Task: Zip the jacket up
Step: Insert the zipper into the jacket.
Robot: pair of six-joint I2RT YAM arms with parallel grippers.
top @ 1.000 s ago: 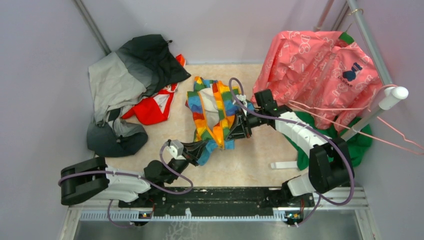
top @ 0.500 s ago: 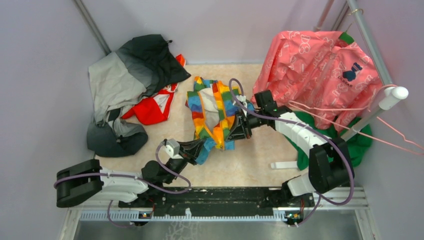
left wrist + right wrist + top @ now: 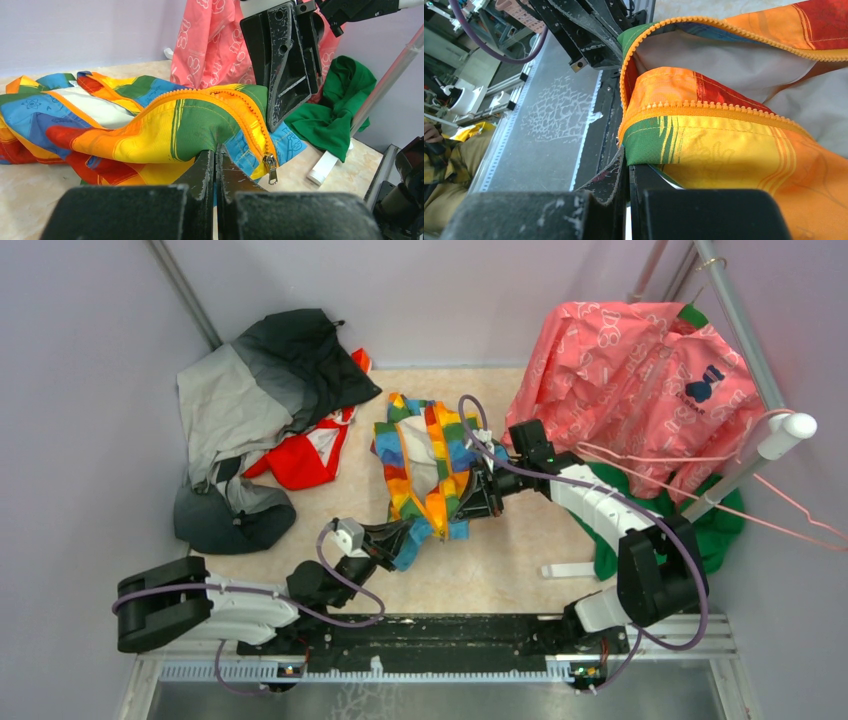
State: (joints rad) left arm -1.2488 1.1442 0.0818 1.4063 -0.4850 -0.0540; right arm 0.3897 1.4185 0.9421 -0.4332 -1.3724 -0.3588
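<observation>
The rainbow-striped jacket (image 3: pixel 428 462) lies open on the table's middle, pale lining up. My left gripper (image 3: pixel 412 532) is shut on its near hem; in the left wrist view the jaws (image 3: pixel 216 154) pinch green and blue fabric just left of the orange zipper (image 3: pixel 250 120), whose metal slider (image 3: pixel 270 166) hangs at the bottom end. My right gripper (image 3: pixel 474 496) is shut on the jacket's right front edge; in the right wrist view the jaws (image 3: pixel 628 165) clamp the green stripe (image 3: pixel 649 142) below the orange zipper teeth (image 3: pixel 704 107).
A grey-and-black jacket (image 3: pixel 255 405) with a red garment (image 3: pixel 305 455) lies at the back left. A pink patterned garment (image 3: pixel 640 370) hangs on a rack (image 3: pixel 760 450) at the right, over green cloth (image 3: pixel 715 525). A white bar (image 3: pixel 570 569) lies near the right arm.
The left arm's base link shifted slightly. Both grippers stay shut on the jacket in about the same place.
</observation>
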